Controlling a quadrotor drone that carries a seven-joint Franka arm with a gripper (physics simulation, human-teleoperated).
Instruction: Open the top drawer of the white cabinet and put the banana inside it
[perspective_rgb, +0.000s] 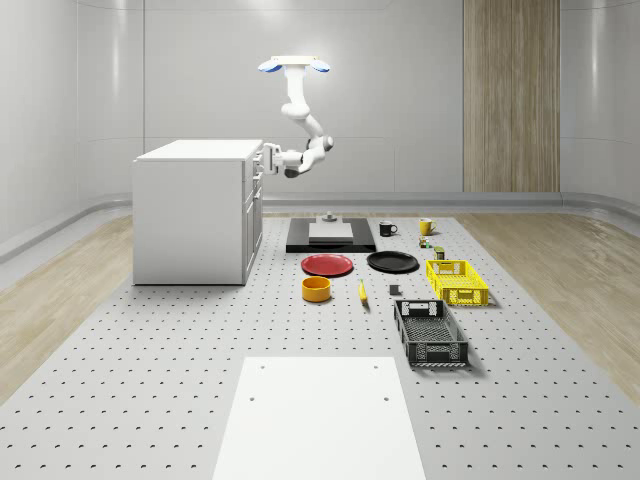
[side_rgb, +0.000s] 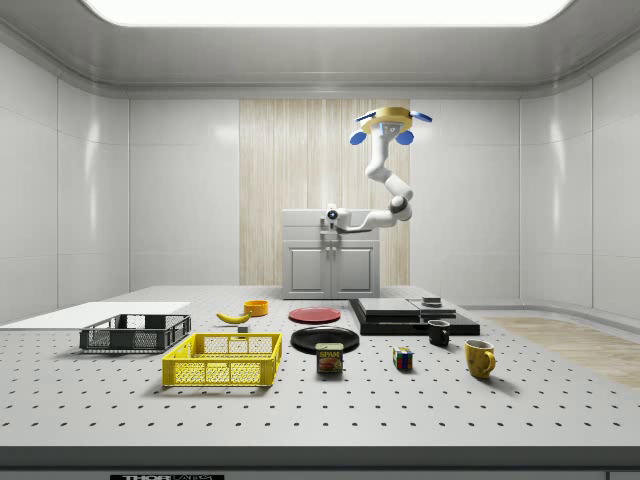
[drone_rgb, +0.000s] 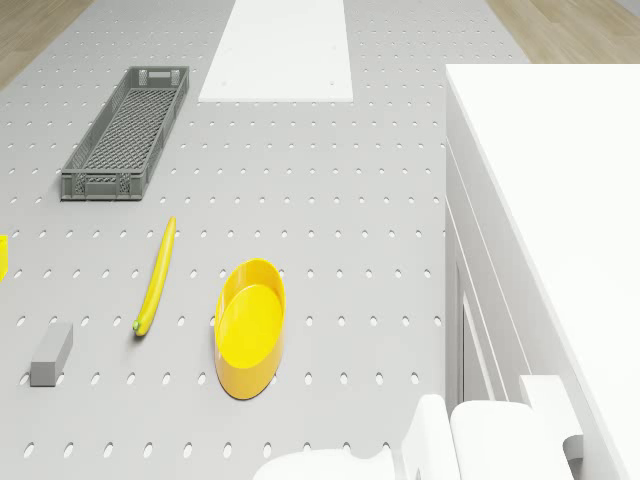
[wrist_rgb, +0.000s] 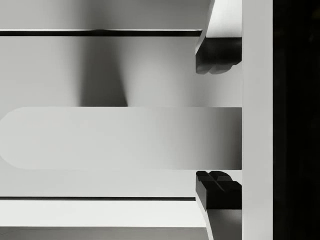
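Two crates sit on the perforated table (perspective_rgb: 150, 400): a yellow crate (perspective_rgb: 457, 281) and a dark grey crate (perspective_rgb: 430, 333), both showing bare mesh floors with nothing in them. An orange-yellow bowl (perspective_rgb: 317, 289) stands alone and holds nothing, as the drone view confirms by looking into it. The white cabinet (perspective_rgb: 195, 210) stands at the whole-scene view's left; its top drawer (wrist_rgb: 100, 70) sits flush with the cabinet front, shut. The drone (perspective_rgb: 294, 66) hovers in the air just beside the cabinet's front, above the table, with the arm bent down and back toward the cabinet. The gripper (wrist_rgb: 218, 117) is at the top drawer's handle (wrist_rgb: 120, 138); in the wrist view the two dark fingertips (wrist_rgb: 218, 55) stand one on each side of the flat handle bar, a gap visible between the upper pad and the bar, so the claw is parted and clasps nothing. The banana (perspective_rgb: 362, 291) lies flat on the table between the bowl and the dark grey crate, well apart from the cabinet, untouched. Near it are a red plate (perspective_rgb: 328, 265), a black plate (perspective_rgb: 392, 262), and a small grey block (drone_rgb: 51, 353). Nothing stands between the cabinet front and the arm. The side view adds a Spam tin (side_rgb: 330, 358), a colour cube (side_rgb: 402, 359), a black mug (side_rgb: 439, 333) and a yellow mug (side_rgb: 480, 358).
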